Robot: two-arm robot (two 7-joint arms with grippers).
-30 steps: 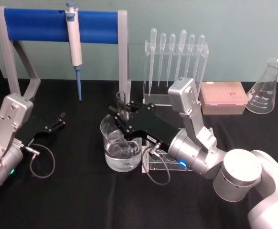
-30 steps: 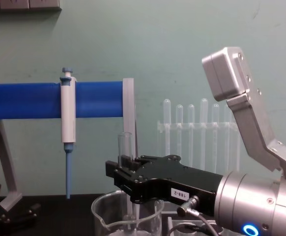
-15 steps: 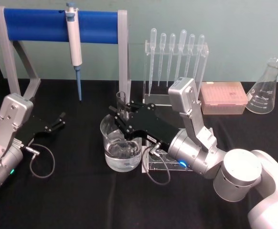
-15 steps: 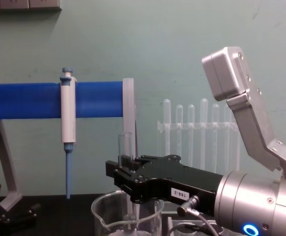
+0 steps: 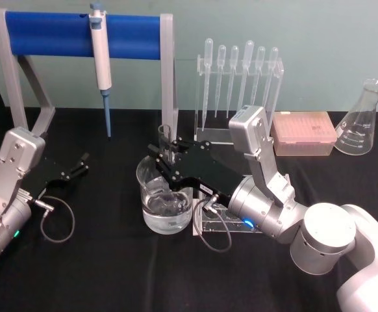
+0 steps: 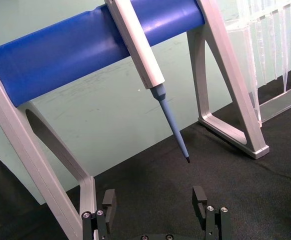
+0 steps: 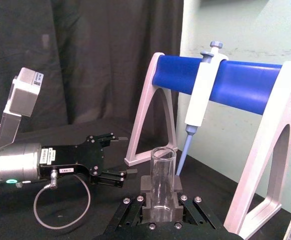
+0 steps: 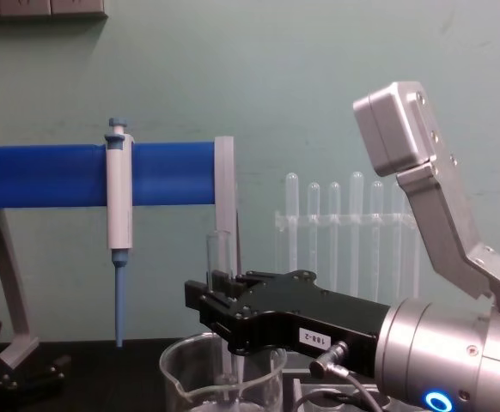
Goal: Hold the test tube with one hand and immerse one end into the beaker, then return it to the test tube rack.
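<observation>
One test tube, clamped by right end effector, in beaker; left one wide.

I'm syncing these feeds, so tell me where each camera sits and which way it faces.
Head: high, looking down; left gripper parked, right gripper holding the test tube in the beaker.
Chest: low, facing forward; right gripper large.
Left wrist: faces the pipettor; left gripper open.
Right wrist: faces the test tube; left gripper beyond.
All share the pipettor.

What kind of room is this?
Most likely a science lab. There is a glass beaker, a cone-shaped flask, a row of droppers, and the right gripper holds a test tube in the beaker.
</observation>
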